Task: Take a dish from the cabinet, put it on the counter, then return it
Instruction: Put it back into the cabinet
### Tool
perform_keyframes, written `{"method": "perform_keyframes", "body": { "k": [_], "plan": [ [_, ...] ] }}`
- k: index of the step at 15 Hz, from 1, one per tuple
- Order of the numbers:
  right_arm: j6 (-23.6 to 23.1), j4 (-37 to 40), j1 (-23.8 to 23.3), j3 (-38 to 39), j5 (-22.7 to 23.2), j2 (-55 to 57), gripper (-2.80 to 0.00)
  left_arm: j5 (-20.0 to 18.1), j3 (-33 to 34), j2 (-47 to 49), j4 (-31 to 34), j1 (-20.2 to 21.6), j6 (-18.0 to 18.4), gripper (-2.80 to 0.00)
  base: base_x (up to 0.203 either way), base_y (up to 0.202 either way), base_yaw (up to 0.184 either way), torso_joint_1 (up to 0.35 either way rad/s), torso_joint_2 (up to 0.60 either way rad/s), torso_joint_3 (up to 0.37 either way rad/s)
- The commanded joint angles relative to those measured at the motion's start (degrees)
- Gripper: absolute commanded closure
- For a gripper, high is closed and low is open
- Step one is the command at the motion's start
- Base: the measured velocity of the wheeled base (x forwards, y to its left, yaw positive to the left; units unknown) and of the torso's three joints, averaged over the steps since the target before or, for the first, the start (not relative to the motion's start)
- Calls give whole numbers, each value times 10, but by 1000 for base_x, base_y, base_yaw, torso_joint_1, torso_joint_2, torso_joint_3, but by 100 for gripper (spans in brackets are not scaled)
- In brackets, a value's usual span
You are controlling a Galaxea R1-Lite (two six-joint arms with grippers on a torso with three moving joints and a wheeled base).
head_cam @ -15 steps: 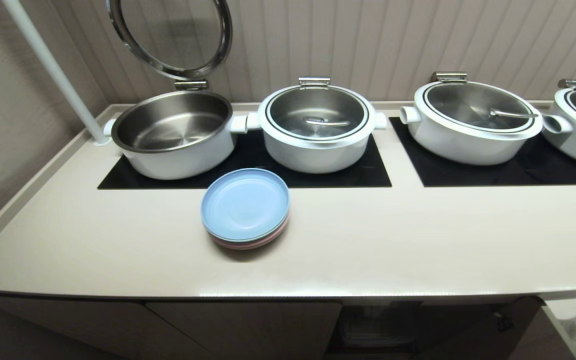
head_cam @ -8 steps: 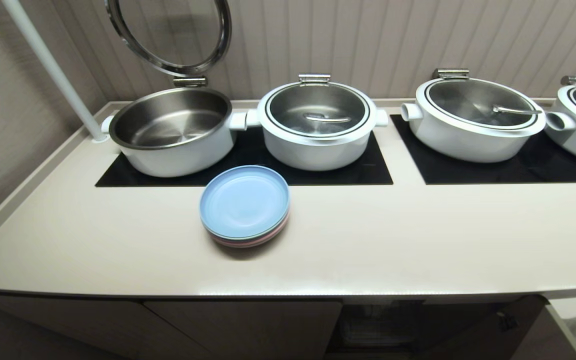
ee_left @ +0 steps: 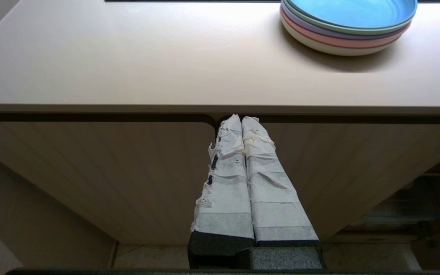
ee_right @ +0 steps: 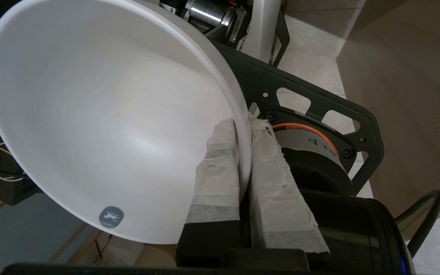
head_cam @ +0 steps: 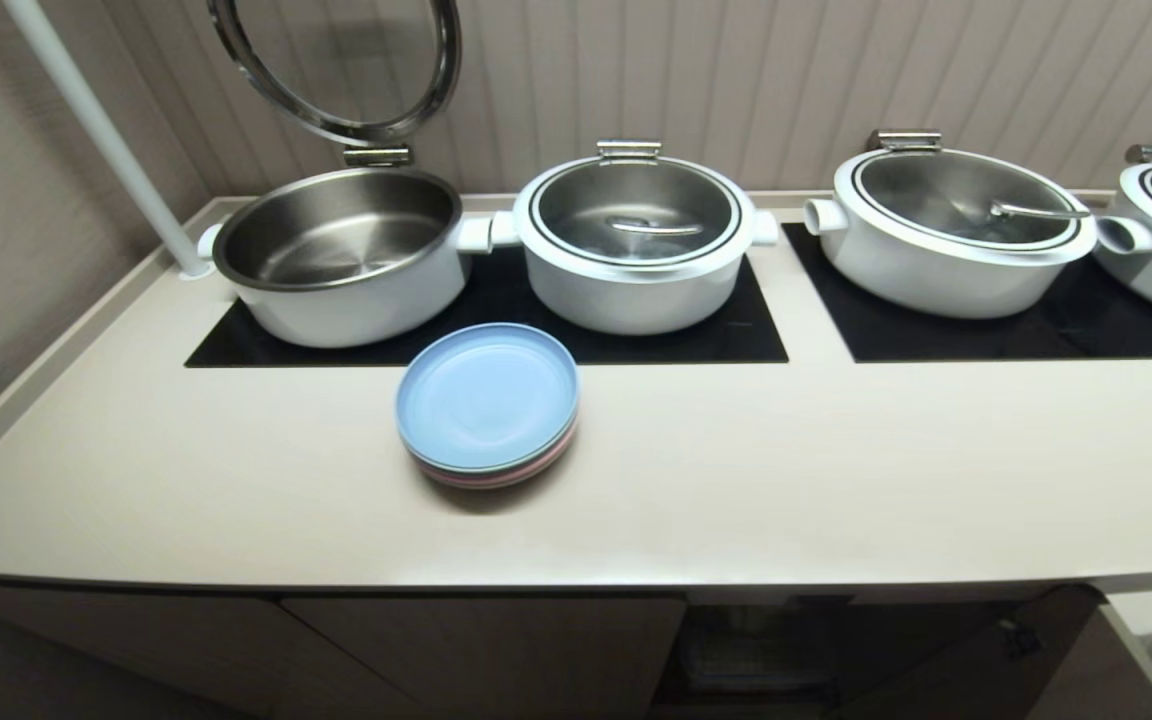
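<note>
The dish (ee_right: 101,114), a plain white bowl, hangs tilted in the right wrist view. My right gripper (ee_right: 245,124) is shut on its rim, one taped finger inside the bowl and one outside, low down beside my own base. My left gripper (ee_left: 241,120) is shut and empty, its tips in front of the seam between two cabinet (ee_left: 109,172) doors, just under the counter (ee_left: 128,57) edge. In the head view neither gripper shows. There the counter (head_cam: 786,480) lies ahead, with the cabinet (head_cam: 496,650) below it and a dark open bay (head_cam: 756,650) at lower right.
A stack of plates (head_cam: 487,402), pale blue on top, sits mid-counter. Behind it stand white pots on black hob panels: an open pot (head_cam: 341,255) with its lid raised, a lidded pot (head_cam: 636,235) and another lidded pot (head_cam: 946,230). A white pole (head_cam: 101,135) rises at the back left.
The whole head view has shifted a little as the camera moved, and the pots now sit slightly higher in the picture. Nothing on the counter has moved.
</note>
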Motion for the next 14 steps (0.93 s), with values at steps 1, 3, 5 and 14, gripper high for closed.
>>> {"method": "perform_keyframes", "body": {
  "k": [1, 3, 5, 14],
  "plan": [
    [0, 4, 0, 0, 1, 1, 0, 0, 0, 0, 0, -1, 0, 0, 0, 0, 0, -81, 161, 83],
    [0, 4, 1, 0, 1, 1, 0, 0, 0, 0, 0, 0, 0, 0, 0, 0, 0, -74, 171, 89],
    [0, 4, 1, 1, 1, 0, 0, 0, 0, 0, 0, 0, 0, 0, 0, 0, 0, -90, 191, 99],
    [1, 10, 5, 1, 2, -2, 0, 0, 0, 0, 0, -1, 0, 0, 0, 0, 0, -124, 261, 134]
  ]
}}
